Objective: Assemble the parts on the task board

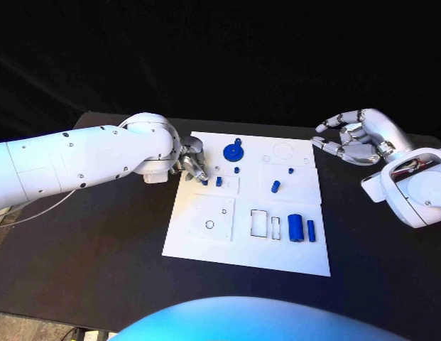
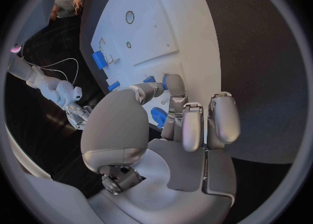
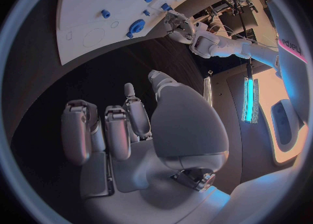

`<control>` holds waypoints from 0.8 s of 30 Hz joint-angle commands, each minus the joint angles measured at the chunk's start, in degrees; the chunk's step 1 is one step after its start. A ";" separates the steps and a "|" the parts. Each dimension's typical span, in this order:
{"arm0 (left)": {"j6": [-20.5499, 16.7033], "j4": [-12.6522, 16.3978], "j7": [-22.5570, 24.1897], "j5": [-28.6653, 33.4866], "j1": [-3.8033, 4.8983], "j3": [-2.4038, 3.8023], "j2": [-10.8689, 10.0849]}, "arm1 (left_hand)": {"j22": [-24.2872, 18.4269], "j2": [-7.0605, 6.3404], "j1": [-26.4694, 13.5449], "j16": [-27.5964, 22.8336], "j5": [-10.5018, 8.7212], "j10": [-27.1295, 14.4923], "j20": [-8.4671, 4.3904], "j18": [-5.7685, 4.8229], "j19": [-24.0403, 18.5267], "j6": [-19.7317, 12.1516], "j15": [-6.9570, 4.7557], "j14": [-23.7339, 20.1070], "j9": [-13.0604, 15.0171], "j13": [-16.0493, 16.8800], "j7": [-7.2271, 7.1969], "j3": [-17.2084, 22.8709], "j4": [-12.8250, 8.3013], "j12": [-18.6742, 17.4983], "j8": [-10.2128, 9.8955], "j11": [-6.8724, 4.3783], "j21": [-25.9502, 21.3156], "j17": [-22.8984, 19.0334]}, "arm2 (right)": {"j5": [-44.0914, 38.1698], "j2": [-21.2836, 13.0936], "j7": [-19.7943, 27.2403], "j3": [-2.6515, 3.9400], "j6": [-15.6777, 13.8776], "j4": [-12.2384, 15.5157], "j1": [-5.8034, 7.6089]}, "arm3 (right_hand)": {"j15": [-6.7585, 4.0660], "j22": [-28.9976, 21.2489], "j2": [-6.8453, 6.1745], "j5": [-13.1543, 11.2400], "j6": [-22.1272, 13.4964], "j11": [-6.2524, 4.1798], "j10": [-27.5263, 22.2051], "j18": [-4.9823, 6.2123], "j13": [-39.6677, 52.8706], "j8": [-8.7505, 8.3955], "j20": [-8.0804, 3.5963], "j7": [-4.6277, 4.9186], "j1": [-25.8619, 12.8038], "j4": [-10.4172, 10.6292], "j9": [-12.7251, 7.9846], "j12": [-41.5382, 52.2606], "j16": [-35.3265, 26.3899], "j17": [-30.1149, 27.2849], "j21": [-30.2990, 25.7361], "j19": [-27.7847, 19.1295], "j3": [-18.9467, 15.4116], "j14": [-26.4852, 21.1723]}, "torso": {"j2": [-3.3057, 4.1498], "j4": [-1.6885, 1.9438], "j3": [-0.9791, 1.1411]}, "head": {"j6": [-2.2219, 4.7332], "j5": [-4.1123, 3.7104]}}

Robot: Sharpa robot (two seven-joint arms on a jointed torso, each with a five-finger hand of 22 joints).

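We saw the white task board (image 1: 246,245) lying flat in the middle of the black tabletop (image 1: 77,256), with the blue parts spread over it. A round blue disc-shaped part (image 1: 233,150) sat near the board's far edge, a short blue peg (image 1: 275,186) lay tilted near the middle, and a thick blue cylinder (image 1: 296,227) stood beside a thinner blue pin (image 1: 312,230) close to the board's right edge, next to two outlined rectangular slots (image 1: 266,224). Two small blue pieces (image 1: 218,182) sat near the board's left far corner, where the left robot hand (image 1: 192,165) reached over the edge of the board. Its fingertips (image 2: 173,84) were down at one of those small blue pieces, and in the left wrist view they appeared to touch it, though we could not tell whether the piece was actually pinched or merely touched. The right robot hand (image 1: 356,137) hovered off the board beyond its right far corner, above bare tabletop, fingers curled loosely and apart with nothing in them; the right wrist view showed its fingers (image 3: 111,130) empty and the board (image 3: 98,15) well away from them.
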 commanded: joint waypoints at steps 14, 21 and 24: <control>0.74 0.30 0.38 -2.62 -0.33 -0.42 0.51 | 0.56 -1.16 0.28 0.09 2.14 1.34 -0.19 -0.38 0.06 1.05 -0.68 4.02 0.09 2.76 -0.51 9.47 -10.08 2.45 -0.13 -0.46 0.06 6.09 | -0.18 -0.10 0.49 0.00 0.36 0.13 -0.04 | -0.34 9.68 0.24 0.43 -0.53 -0.09 -0.16 0.92 3.10 0.43 -0.36 0.00 -0.59 -0.10 0.09 -0.20 -0.31 12.24 -0.25 1.70 -0.20 5.21 | 0.07 -0.01 0.00 | 0.13 -0.01; -0.58 1.07 0.63 -4.00 -0.48 -0.43 0.38 | 1.07 -2.01 0.23 0.27 4.38 2.02 -0.40 -0.48 0.32 1.73 -0.88 4.12 0.16 4.56 -0.75 9.33 -10.23 3.81 -0.10 -0.68 0.35 6.44 | -0.18 -0.10 0.56 0.00 0.31 0.14 -0.04 | -0.34 9.68 0.24 0.43 -0.53 -0.09 -0.16 0.92 3.10 0.43 -0.36 0.00 -0.59 -0.10 0.09 -0.20 -0.31 12.24 -0.25 1.70 -0.20 5.21 | 0.04 0.00 -0.03 | 0.13 0.02; -1.01 1.44 0.72 -4.38 -0.61 -0.43 0.26 | 1.20 -2.18 0.14 0.32 4.85 2.24 -0.42 -0.51 0.39 1.88 -0.91 4.15 0.18 5.22 -0.78 9.20 -10.17 4.33 -0.07 -0.71 0.42 6.55 | -0.18 -0.12 0.60 0.00 0.28 0.15 -0.04 | -0.35 9.62 0.25 0.46 -0.54 -0.09 -0.21 0.94 3.04 0.45 -0.36 0.00 -0.63 -0.09 0.10 -0.26 -0.36 12.15 -0.35 1.66 -0.19 5.19 | 0.02 0.01 -0.03 | 0.12 0.00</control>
